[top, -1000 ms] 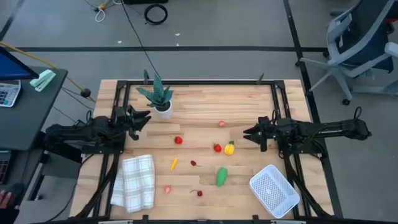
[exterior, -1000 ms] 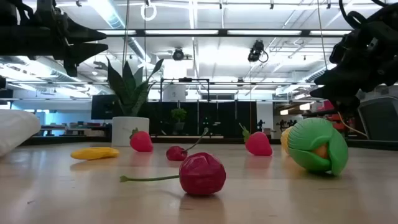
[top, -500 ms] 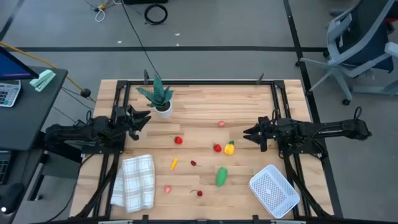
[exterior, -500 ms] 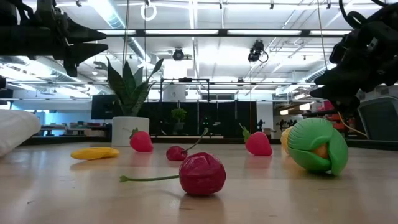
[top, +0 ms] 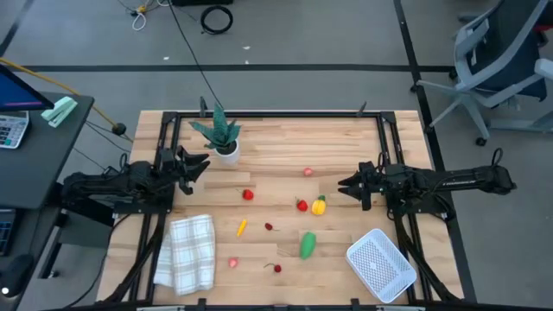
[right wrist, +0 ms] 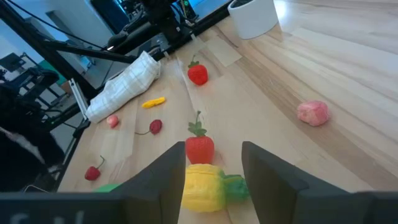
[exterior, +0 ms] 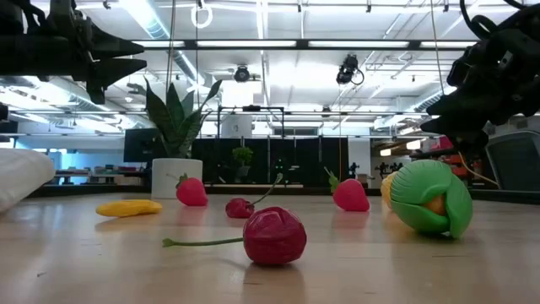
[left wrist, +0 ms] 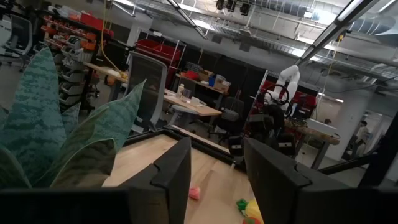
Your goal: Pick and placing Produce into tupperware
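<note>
Tupperware (top: pixel 380 265): you have it at the near right corner of the table (top: pixel 285 147), turned at an angle, with nothing in it.
Cloth (top: pixel 186 250): folded, near left, well apart from the tupperware.
Cherry (top: pixel 276 268): nearest fruit, at the near middle; in the low view it fills the foreground (exterior: pixel 274 236), stem pointing left.
Pink piece (top: pixel 232 262): just right of the cloth.
Green piece (top: pixel 308 244): between the cherry and the tupperware.
Orange piece (top: pixel 242 227): thin, lying beyond the pink piece.
Second cherry (top: pixel 269 227): just right of the orange piece.
Pepper (top: pixel 319 206): yellow, mid-table, touching or just beside a strawberry (top: pixel 301 206) on its left; both sit directly ahead of the right gripper in its wrist view.
Right gripper (top: pixel 346 185): held above the table, right of the pepper; fingers (right wrist: pixel 168 180) parted, nothing between them.
Second strawberry (top: pixel 248 195): left of centre.
Left gripper (top: pixel 204 163): above the table at the left, beside the plant (top: pixel 220 131); fingers (left wrist: pixel 174 174) parted and holding nothing.
Far pink piece (top: pixel 308 172): alone, beyond the pepper.
</note>
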`<state>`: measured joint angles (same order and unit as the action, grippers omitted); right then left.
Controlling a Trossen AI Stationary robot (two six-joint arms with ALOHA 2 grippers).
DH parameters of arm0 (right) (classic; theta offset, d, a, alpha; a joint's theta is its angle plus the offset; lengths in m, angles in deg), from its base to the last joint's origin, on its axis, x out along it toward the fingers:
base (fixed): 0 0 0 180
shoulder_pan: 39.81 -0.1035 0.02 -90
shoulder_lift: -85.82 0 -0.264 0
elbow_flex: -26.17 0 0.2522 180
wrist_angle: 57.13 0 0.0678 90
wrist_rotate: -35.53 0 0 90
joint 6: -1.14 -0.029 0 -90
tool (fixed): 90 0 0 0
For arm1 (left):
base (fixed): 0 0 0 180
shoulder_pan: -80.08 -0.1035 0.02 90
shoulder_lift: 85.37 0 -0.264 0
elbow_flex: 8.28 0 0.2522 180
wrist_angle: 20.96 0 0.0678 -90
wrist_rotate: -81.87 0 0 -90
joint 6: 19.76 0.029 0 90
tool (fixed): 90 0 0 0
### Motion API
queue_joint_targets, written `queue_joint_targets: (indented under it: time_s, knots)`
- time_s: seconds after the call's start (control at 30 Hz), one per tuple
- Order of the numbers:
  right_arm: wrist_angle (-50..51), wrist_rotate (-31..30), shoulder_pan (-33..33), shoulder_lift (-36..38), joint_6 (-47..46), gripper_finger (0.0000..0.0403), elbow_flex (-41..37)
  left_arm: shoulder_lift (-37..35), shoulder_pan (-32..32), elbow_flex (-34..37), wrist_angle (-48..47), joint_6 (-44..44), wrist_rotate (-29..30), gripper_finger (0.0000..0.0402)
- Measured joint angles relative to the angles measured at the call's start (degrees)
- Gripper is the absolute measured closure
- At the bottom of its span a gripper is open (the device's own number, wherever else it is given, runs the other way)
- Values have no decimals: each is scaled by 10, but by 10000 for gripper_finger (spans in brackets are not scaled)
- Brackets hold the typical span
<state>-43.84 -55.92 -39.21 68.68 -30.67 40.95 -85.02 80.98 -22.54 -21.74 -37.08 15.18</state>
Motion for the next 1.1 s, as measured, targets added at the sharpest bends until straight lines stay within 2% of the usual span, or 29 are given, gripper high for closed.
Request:
queue_joint_targets:
  time_s: [0.63, 0.9, 1.1]
  knots:
    - [0, 0, 0, 0, 0, 238, 0, 0, 0, 0, 3, -2, 0, 245]
    - [-5, -28, 0, 0, -1, 238, 0, 0, 0, 0, 18, -91, 0, 253]
    - [-11, -29, 0, 0, -85, 238, 0, 0, 0, 0, 59, -104, 0, 245]
